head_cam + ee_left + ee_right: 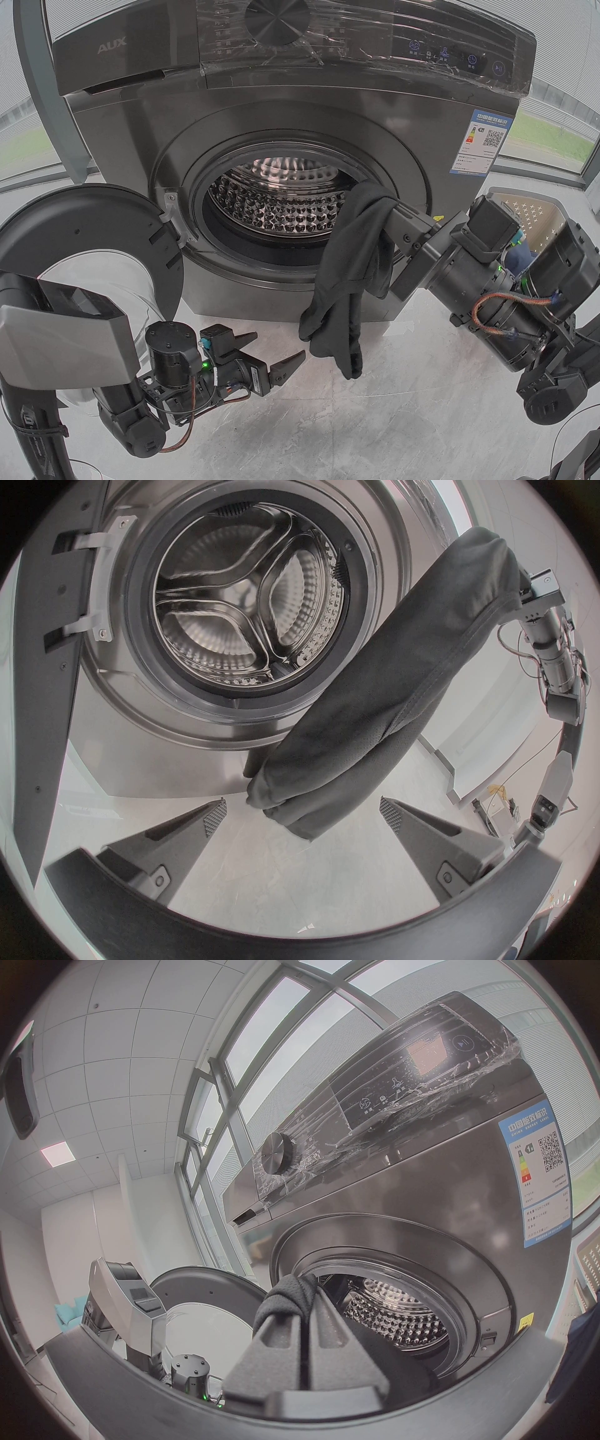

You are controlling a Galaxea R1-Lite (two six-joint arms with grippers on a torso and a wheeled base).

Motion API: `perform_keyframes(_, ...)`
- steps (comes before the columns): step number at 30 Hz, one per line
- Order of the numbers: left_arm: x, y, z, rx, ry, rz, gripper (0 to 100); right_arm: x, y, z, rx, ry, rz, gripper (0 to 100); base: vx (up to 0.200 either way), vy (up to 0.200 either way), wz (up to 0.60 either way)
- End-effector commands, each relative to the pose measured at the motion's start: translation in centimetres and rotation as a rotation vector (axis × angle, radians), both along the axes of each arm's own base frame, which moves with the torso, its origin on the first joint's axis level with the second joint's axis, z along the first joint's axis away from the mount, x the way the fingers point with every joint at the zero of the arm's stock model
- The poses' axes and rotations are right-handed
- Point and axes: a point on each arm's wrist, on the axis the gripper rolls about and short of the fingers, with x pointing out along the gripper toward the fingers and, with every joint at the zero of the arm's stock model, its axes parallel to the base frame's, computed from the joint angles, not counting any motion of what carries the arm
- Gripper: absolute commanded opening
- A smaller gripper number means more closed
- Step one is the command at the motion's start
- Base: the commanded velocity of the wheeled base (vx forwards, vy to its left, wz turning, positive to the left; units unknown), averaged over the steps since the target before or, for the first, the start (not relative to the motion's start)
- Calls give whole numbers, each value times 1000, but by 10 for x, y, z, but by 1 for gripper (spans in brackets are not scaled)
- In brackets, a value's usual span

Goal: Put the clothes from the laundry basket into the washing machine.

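Right gripper (392, 217) clamps a dark garment (347, 275) before the open washer (387, 119). Left gripper (280, 347), jaws spread and empty, sits low at near left.

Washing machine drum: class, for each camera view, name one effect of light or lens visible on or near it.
Head view: light glints off the studded steel drum, and the wrap on the control panel shines in streaks. Left wrist view: the fisheye lens blacks out the corners; the drum's ribs gleam, the dark garment looks matt. Right wrist view: straight window frames bow into curves.
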Motion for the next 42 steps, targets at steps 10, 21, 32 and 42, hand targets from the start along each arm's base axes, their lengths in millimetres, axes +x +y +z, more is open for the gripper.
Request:
perform_keyframes(10,28,-3,-14,17,-31,51,100,-2,0,1,1,-1,3,0,0,0,0)
perform_keyframes(21,32,-8,-16,12,-40,46,100,-3,1,1,4,-2,10,0,0,0,0)
perform_keyframes(32,45,-27,-14,-21,-89,21,100,-4,3,-1,0,1,16,0,0,0,0)
perform_keyframes(42,42,-34,-22,-11,-76,1,100,-4,3,-1,-2,3,16,0,0,0,0)
